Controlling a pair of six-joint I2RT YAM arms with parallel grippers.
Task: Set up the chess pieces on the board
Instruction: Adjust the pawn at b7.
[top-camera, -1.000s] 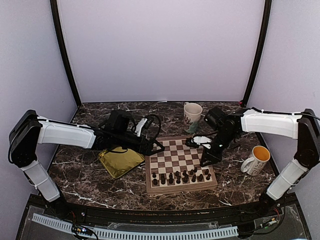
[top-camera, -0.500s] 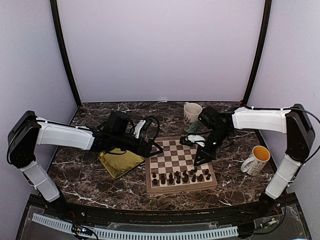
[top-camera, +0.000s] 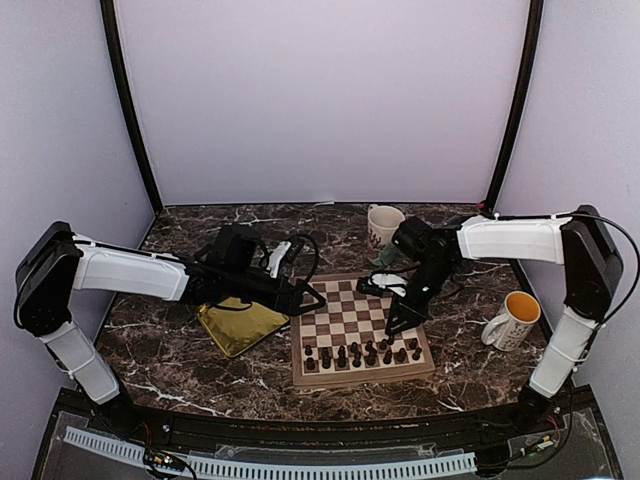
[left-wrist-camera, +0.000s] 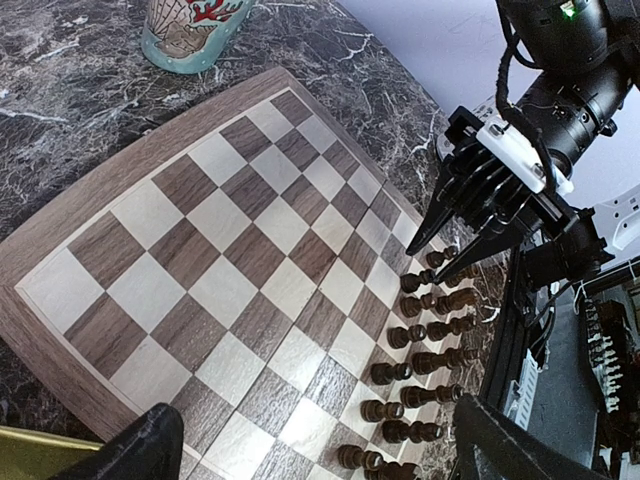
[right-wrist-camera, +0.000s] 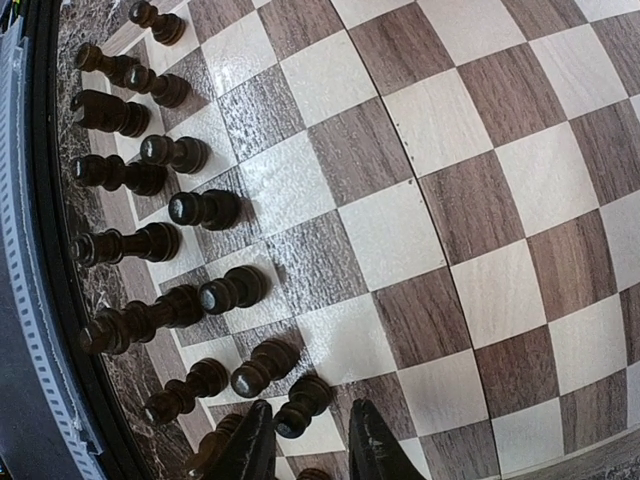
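The board (top-camera: 350, 305) lies at the table's middle, its far squares bare. The chess pieces (top-camera: 362, 353) stand in two rows along its near edge; the left wrist view shows the same rows of chess pieces (left-wrist-camera: 420, 335). My right gripper (top-camera: 393, 328) hangs over the board's right half, pointing down, just behind the rows. Its jaws stand narrowly open, nothing between them; in the right wrist view a pawn (right-wrist-camera: 300, 405) stands just beside its left fingertip (right-wrist-camera: 255, 445). My left gripper (left-wrist-camera: 330, 460) hovers wide open at the board's far left corner, holding nothing.
A gold tray (top-camera: 238, 322) lies left of the board under my left arm. A patterned mug (top-camera: 384, 228) stands behind the board. A white mug with a yellow inside (top-camera: 512, 320) stands to the right. Purple walls close in three sides.
My right gripper has swung left from the board's right edge to over its right half, and its jaws have narrowed a little. The left arm has hardly moved.
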